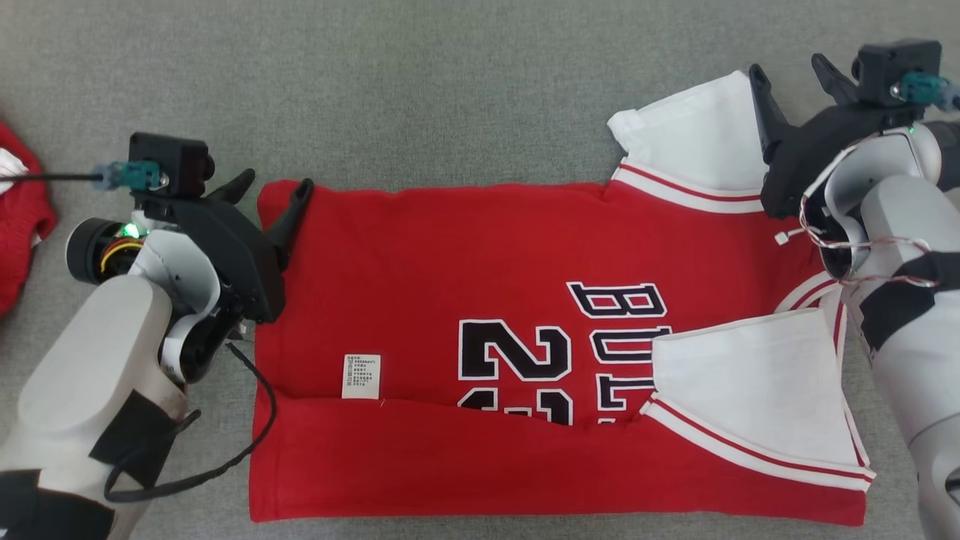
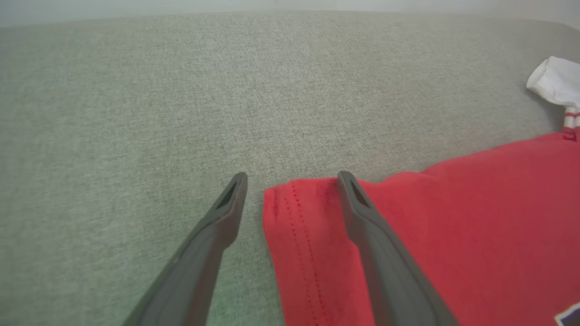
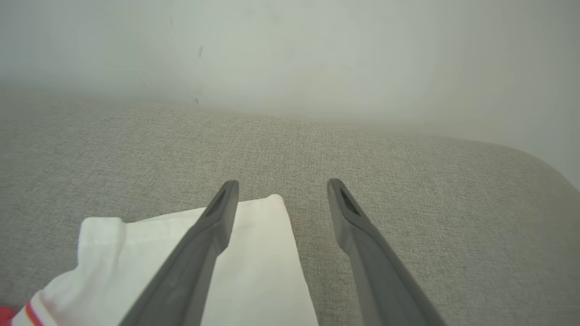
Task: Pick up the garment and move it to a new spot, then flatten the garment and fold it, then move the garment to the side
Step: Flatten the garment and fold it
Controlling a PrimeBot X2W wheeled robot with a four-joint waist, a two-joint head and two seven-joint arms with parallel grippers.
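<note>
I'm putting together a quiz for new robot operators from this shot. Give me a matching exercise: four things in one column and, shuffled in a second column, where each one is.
Things
1. left gripper
2. right gripper
3. care label
4. other red garment

Places
A. open, at the edge of the far white sleeve
B. at the head view's left edge, apart from the jersey
C. open, astride the jersey's far left corner
D. on the jersey, left of the black number

Pairs: 1-C, 2-A, 3-D, 4-B
</note>
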